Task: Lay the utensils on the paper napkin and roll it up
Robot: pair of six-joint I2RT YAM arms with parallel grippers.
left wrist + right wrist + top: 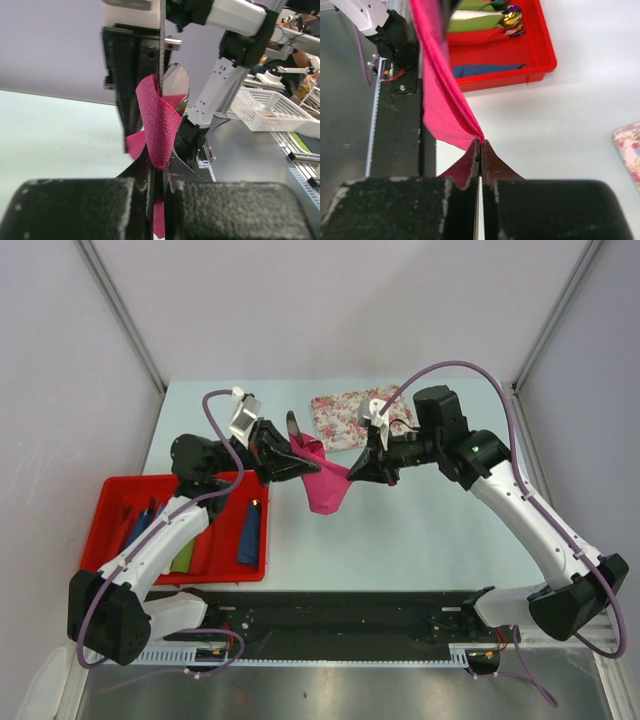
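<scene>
The paper napkin is magenta-pink and hangs folded above the table between both arms. My left gripper is shut on its left part, seen close in the left wrist view, where the pink fold rises from the shut left gripper. The utensils stick up out of that fold: a silvery spoon bowl and a thin blade edge. My right gripper is shut on the napkin's other end. In the right wrist view the gathered pink paper runs into the pinched right gripper.
A red tray at the left holds blue and green rolls; the right wrist view shows its wall, a green roll and a blue roll. A floral mat lies behind the grippers.
</scene>
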